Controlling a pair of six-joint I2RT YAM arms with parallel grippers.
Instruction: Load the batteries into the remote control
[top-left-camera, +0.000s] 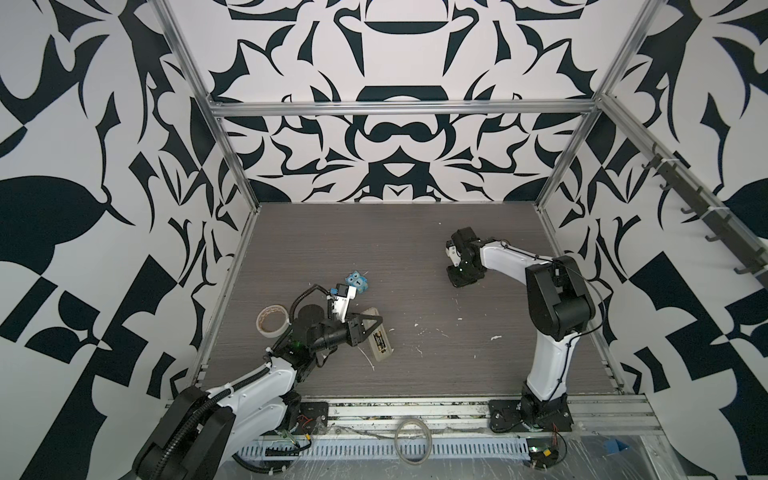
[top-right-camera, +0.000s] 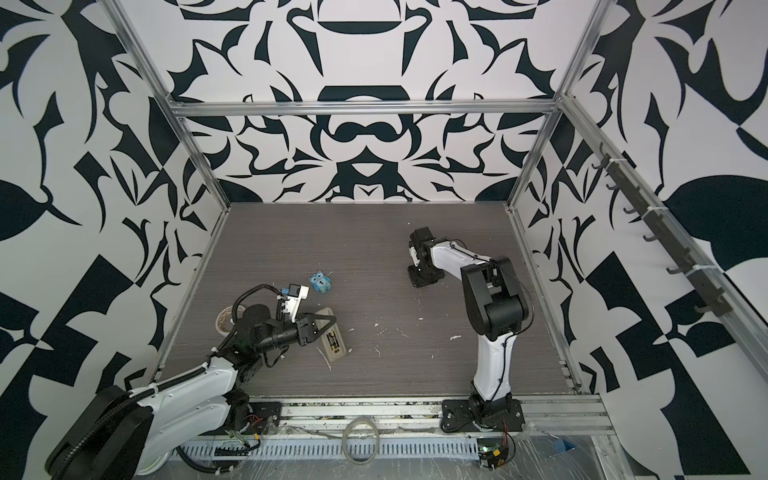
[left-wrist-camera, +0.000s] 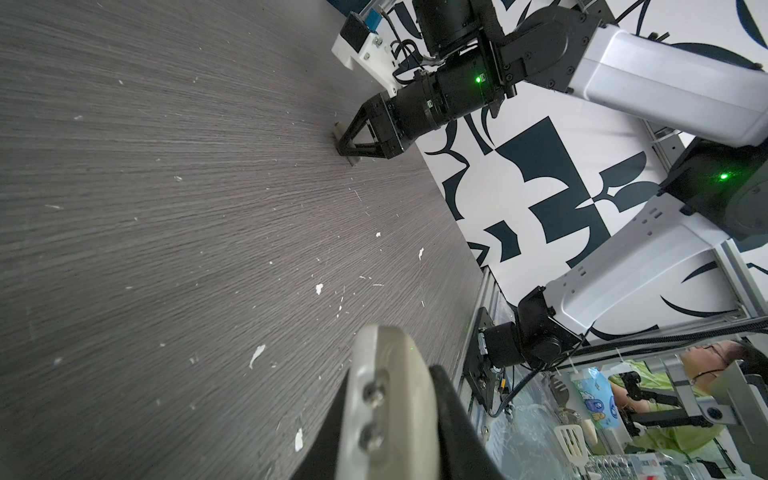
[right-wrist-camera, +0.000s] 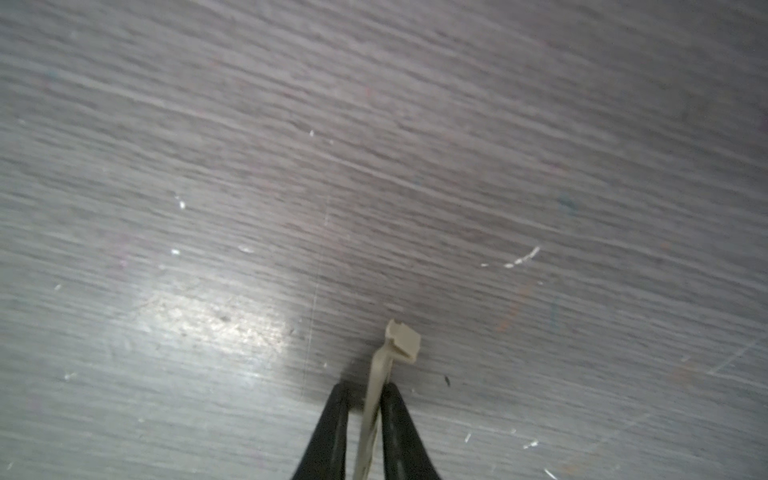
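We see the grey table (top-left-camera: 415, 249), and at its front left the left gripper (top-left-camera: 374, 323) is clamped on the remote control (top-left-camera: 382, 352), which lies back-up. Further right, the right gripper (right-wrist-camera: 365, 392) pinches the thin cover plate (right-wrist-camera: 401, 343) edge-on at the tabletop. The batteries (top-left-camera: 379, 338) sit in the remote's open bay.

Tabletop (top-left-camera: 395, 257) centre is open; owl (top-left-camera: 358, 284), tape roll (top-left-camera: 272, 319), remote control (top-left-camera: 383, 352) crowd left.

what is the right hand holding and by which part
The right hand pinches a thin beige plastic cover plate edge-on across its flat faces, clip end sticking out.
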